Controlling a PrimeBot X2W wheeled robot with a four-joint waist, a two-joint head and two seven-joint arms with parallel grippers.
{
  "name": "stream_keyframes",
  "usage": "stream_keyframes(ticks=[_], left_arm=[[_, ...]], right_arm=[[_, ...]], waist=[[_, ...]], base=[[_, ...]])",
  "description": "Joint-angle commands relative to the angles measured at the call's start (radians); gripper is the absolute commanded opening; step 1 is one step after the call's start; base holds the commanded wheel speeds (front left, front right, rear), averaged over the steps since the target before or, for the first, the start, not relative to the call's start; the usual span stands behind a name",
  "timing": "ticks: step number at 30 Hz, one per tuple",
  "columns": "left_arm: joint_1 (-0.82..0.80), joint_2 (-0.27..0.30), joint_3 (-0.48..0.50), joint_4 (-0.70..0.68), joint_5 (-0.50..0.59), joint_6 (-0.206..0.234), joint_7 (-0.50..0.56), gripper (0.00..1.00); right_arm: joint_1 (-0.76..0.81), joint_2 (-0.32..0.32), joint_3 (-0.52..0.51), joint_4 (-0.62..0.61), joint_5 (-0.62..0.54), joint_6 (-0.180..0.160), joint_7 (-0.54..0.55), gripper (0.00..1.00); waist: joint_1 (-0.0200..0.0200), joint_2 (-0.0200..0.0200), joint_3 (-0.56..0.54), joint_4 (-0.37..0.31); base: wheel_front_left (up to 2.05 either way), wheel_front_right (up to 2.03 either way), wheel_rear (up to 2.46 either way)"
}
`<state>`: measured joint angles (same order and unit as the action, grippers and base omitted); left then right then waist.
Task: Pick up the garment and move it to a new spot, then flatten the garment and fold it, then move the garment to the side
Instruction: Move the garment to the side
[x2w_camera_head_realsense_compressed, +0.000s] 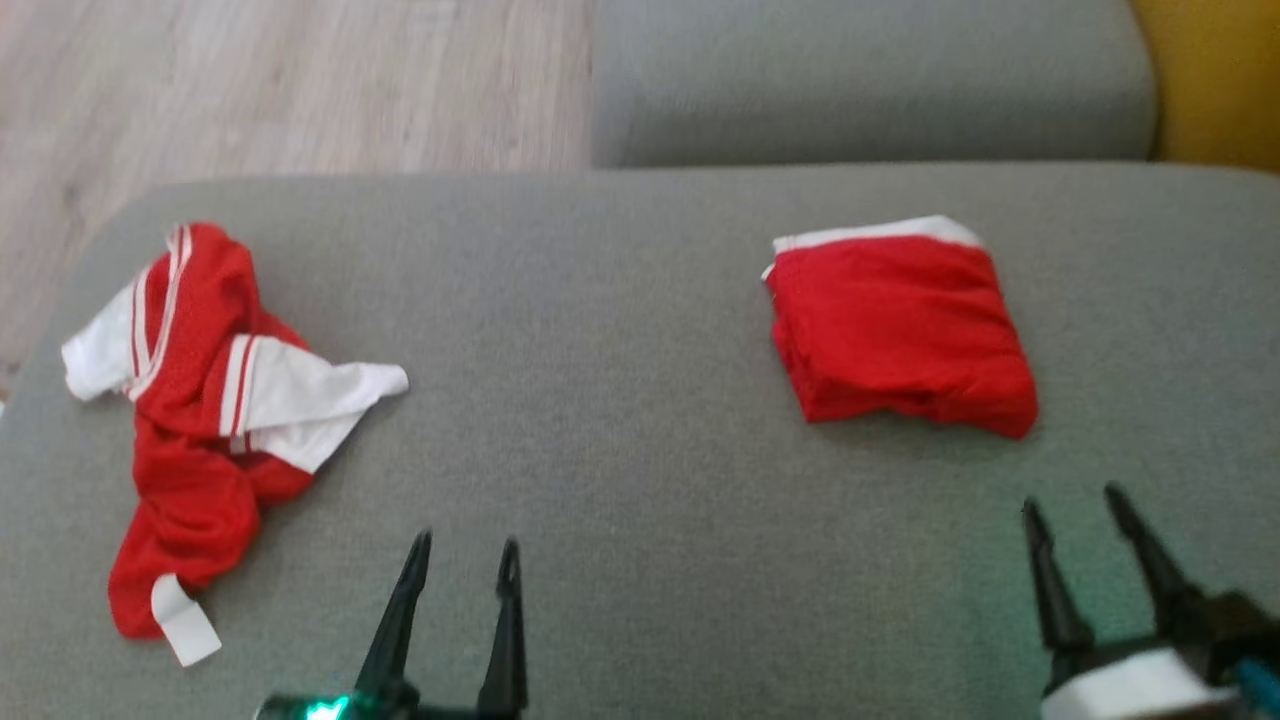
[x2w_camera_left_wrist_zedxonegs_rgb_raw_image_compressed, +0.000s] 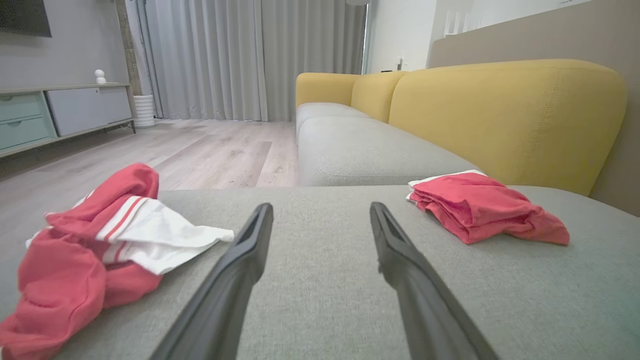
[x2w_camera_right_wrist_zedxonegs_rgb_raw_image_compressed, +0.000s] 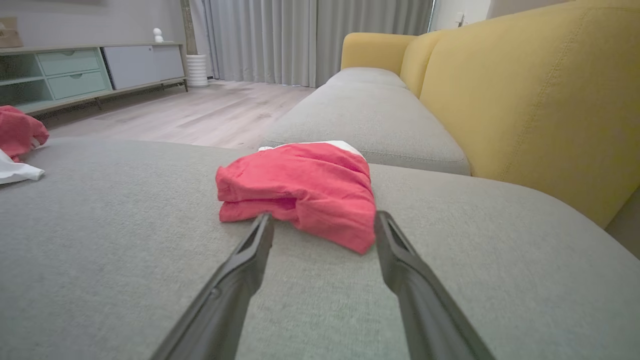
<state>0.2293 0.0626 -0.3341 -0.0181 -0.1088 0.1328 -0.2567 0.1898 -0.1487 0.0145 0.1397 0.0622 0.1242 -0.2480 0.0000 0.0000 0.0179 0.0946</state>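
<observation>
Left end effector (x2w_camera_head_realsense_compressed: 466, 545): open, both fingers spread, nothing between them, over bare grey sofa seat (x2w_camera_head_realsense_compressed: 620, 400). Right end effector (x2w_camera_head_realsense_compressed: 1072, 498): open too, empty.

2 garments on the seat, well apart:
- crumpled garment (x2w_camera_head_realsense_compressed: 190, 420), red w/ white panels + red/white stripe trim, lies fwd and to the left of the left end effector. Bunched and twisted, not flat. 1 white sleeve sticks out toward the left end effector's side, and a white tag (x2w_camera_head_realsense_compressed: 185, 620) hangs off the near end. Not touching either end effector. In the left wrist view it sits left of the left finger, clear of it (x2w_camera_left_wrist_zedxonegs_rgb_raw_image_compressed: 75, 260).
- folded garment (x2w_camera_head_realsense_compressed: 900, 330), red, compact stack w/ a white edge on the far side, lies just ahead of the right end effector, slightly to its left. Head view shows a strip of bare seat between the fingertips and the near edge, so no contact. In the right wrist view the near corner shows between the 2 fingertips (x2w_camera_right_wrist_zedxonegs_rgb_raw_image_compressed: 300, 185). From the left end effector it's fwd and well to the right.

Both end effectors sit low over the seat, fingers pointing at the far edge.

Surroundings: yellow backrest (x2w_camera_right_wrist_zedxonegs_rgb_raw_image_compressed: 540, 100) to the right of the right end effector. A 2nd grey seat section (x2w_camera_left_wrist_zedxonegs_rgb_raw_image_compressed: 360, 150) lies beyond the folded garment. Wood floor (x2w_camera_head_realsense_compressed: 250, 90) is past the far edge, ahead of the left end effector. Grey curtains (x2w_camera_left_wrist_zedxonegs_rgb_raw_image_compressed: 250, 55) and a low cabinet (x2w_camera_left_wrist_zedxonegs_rgb_raw_image_compressed: 50, 115) stand at the far side of the room.
</observation>
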Motion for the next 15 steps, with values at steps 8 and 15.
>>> stream_keyframes(ticks=[8, 15], left_arm=[[-0.180, -0.012, -0.061, -0.081, 0.014, 0.040, -0.005, 1.00], [-0.252, -0.012, -0.107, -0.078, 0.016, 0.062, -0.005, 1.00]], right_arm=[[-0.324, -0.199, 0.023, 0.126, 0.168, 0.007, 0.125, 1.00], [-0.484, -0.310, 0.068, 0.190, 0.377, 0.007, 0.374, 1.00]], waist=[[0.0000, 0.0000, 0.182, 0.026], [0.0000, 0.0000, 0.236, 0.047]], base=[[0.00, 0.00, 0.00], [0.00, 0.00, 0.00]])
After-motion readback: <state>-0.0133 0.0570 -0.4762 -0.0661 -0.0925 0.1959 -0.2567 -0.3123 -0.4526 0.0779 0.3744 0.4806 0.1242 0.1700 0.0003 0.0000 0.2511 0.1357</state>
